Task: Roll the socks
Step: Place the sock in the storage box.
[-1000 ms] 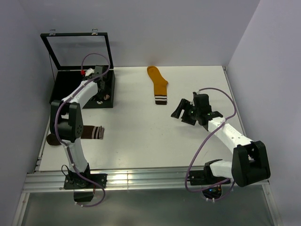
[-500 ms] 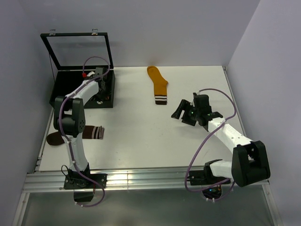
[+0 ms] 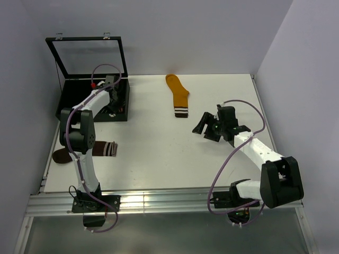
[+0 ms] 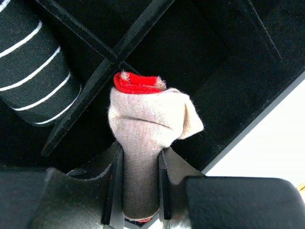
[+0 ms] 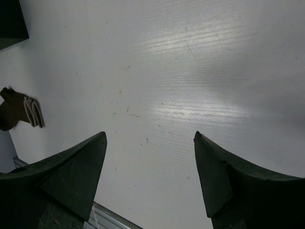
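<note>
So the left arm's elbow has swung up and back a bit since a second ago, and more of the brown sock [image 3: 100, 148] shows at the lower left of the overhead view. The left claw [image 4: 139, 168] has crept slightly further into the black box [image 3: 68, 103] at the upper left. The right arm has basically not budged.

In the left wrist view, the left claw is pinching a rolled beige sock [image 4: 147, 124] with a red end. Both fingers are pressed against its sides, and the bundle sticks out over a dark compartment near a divider [image 4: 78, 109]. A rolled black sock with white stripes [image 4: 33, 71] sits in the next compartment, upper left of that frame. The box lid [image 3: 87, 55] stands open against the back wall.

The right claw [image 5: 149, 138] is spread wide with nothing in it, hanging over bare table [image 3: 159, 164] at centre right of the overhead view. The mustard sock [image 3: 178, 96] lies flat at the top centre, striped cuff pointing toward the arms, well apart from both claws. The brown sock lies flat by the left arm, its striped cuff toward the middle.
</note>
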You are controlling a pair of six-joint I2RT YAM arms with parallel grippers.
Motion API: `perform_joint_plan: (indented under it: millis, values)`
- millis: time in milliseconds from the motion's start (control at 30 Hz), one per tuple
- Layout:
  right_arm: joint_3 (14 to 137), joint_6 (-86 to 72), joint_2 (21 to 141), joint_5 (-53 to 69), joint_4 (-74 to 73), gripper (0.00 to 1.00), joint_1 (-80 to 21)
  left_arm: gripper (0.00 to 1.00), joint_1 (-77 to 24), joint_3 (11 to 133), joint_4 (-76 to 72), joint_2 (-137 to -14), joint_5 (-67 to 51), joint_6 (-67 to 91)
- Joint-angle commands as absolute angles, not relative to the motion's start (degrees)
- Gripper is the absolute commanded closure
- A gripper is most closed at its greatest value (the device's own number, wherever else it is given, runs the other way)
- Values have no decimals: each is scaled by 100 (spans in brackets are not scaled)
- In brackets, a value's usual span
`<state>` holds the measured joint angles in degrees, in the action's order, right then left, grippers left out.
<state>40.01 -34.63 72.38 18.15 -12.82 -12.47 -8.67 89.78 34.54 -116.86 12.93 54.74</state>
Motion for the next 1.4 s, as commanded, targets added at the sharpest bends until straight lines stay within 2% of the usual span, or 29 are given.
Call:
perform_joint_plan:
  millis: [0,100,167,200,233,267,600,700,833,1167,1367]
  values:
    - [3911,-3401,7251,1890,-1055,19,-1187,77,-686,9000,3920,-11961,1381,5449]
    - [3902,-3384,7207,1881,-1055,19,-1178,69,-624,9096,3929,-11980,1310,5440]
    - [3902,-3384,7181,1890,-1055,19,-1169,68,-624,9105,3911,-11936,1292,5432]
    - [3894,-3384,7181,1881,-1055,19,-1169,62,-624,9114,3902,-11857,1275,5440]
    - [3894,-3384,7172,1890,-1046,19,-1169,61,-624,9123,3894,-11830,1266,5423]
    - [3894,-3384,7172,1890,-1046,19,-1169,54,-624,9140,3902,-11804,1274,5414]
    - [3867,-3393,7128,1925,-1028,19,-1134,48,-624,9325,4201,-11742,1406,5335]
    - [3858,-3393,7128,1934,-1028,19,-1125,38,-633,9378,4298,-11699,1468,5318]
    - [3841,-3401,7137,1951,-1002,19,-1125,37,-624,9474,4386,-11646,1555,5317]
    - [3823,-3410,7137,1995,-975,19,-1125,45,-624,9720,4316,-11558,1626,5274]
    - [3814,-3401,7137,1995,-984,19,-1116,48,-615,10142,4421,-11935,1644,5238]
